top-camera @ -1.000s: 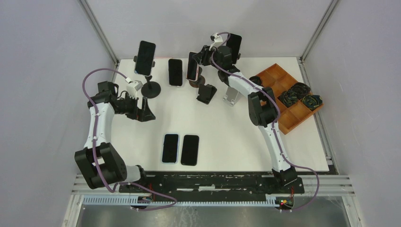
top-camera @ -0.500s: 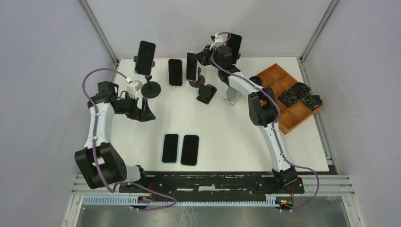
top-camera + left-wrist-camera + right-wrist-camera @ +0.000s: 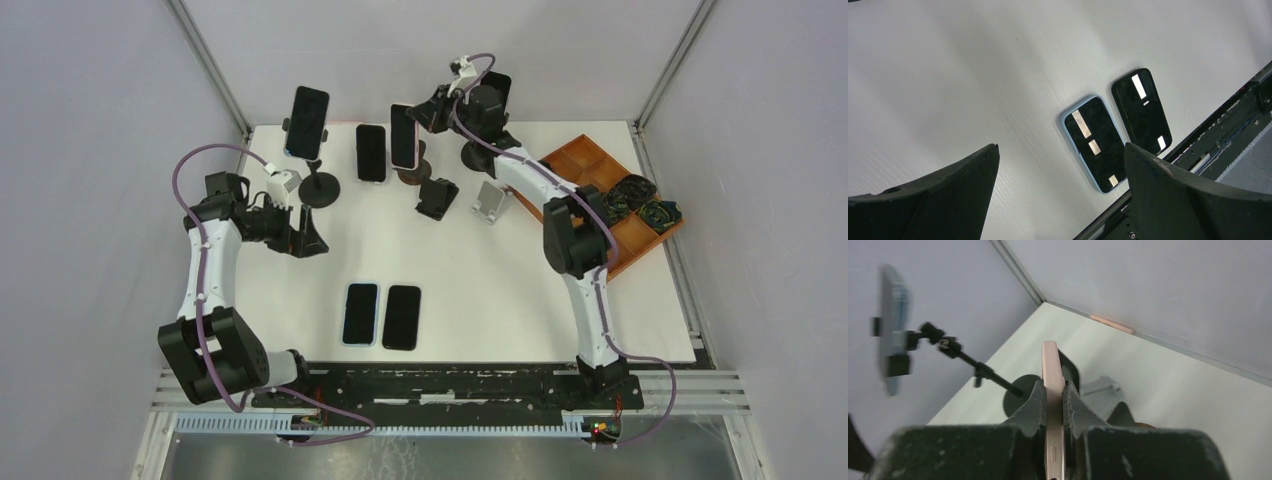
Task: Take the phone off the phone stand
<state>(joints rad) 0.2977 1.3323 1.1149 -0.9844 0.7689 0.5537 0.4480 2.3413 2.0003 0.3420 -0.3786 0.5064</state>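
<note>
On the left side of the white table (image 3: 480, 290), the left gripper (image 3: 308, 243) is being held low over the table top. Its two black fingers (image 3: 938, 200) are being kept wide apart, with nothing between them. Just behind it, a black phone (image 3: 308, 122) is being held up high by a tall black stand with a round foot (image 3: 320, 190). Near the front edge, two flat dark phones are being seen side by side: one with a light blue case (image 3: 361, 313) and one plain black (image 3: 401, 316). They are almost touching. At the back, another black phone (image 3: 371, 152) is being left leaning on a small stand. Right beside it, the phone with the pink edge (image 3: 403, 137) is being held upright by the right gripper (image 3: 1052, 390). That gripper's fingers are being pressed tight on both flat faces of this phone, as the right wrist view is showing. A round brown stand (image 3: 412, 176) is being seen just under the phone; whether the two are touching cannot be told. Further right, a small black stand (image 3: 437, 197) and a small grey stand (image 3: 489, 202) are being left near each other on the table. At the far right, dark cords (image 3: 632, 197) are being kept in a brown wooden tray with square boxes (image 3: 575, 160).
</note>
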